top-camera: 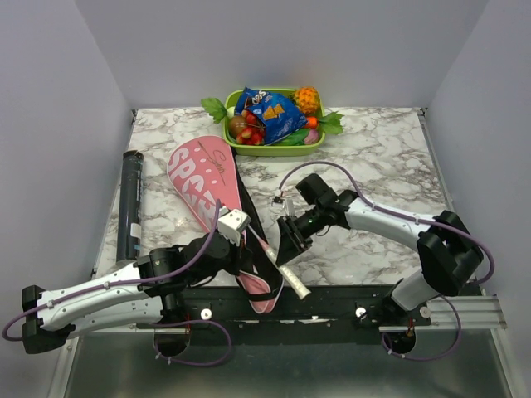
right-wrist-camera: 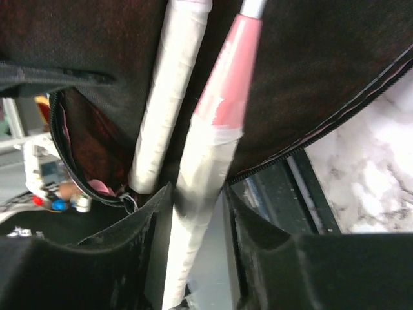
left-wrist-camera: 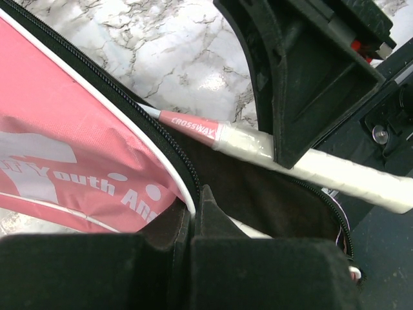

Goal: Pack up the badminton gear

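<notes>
Pink bag point(top-camera: 206, 178) lies unzipped at the desk's point(top-camera: 382, 149) near edge, its rim pinched in my left fingers point(left-wrist-camera: 142, 265). My right fingers point(right-wrist-camera: 277, 258) clamp one racket's white handle point(right-wrist-camera: 201, 194) (both heads hidden inside the bag).

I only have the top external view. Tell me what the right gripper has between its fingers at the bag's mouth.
Observer: In the right wrist view, the right gripper is closed on a racket's white handle, below its pink cone.
Operator: Report the other racket.
Observer: The second handle lies alongside it, inside the unzipped pink bag.
Operator: Check the left gripper.
Observer: In the left wrist view, the left gripper is shut, pinching the bag's edge at the open mouth.
</notes>
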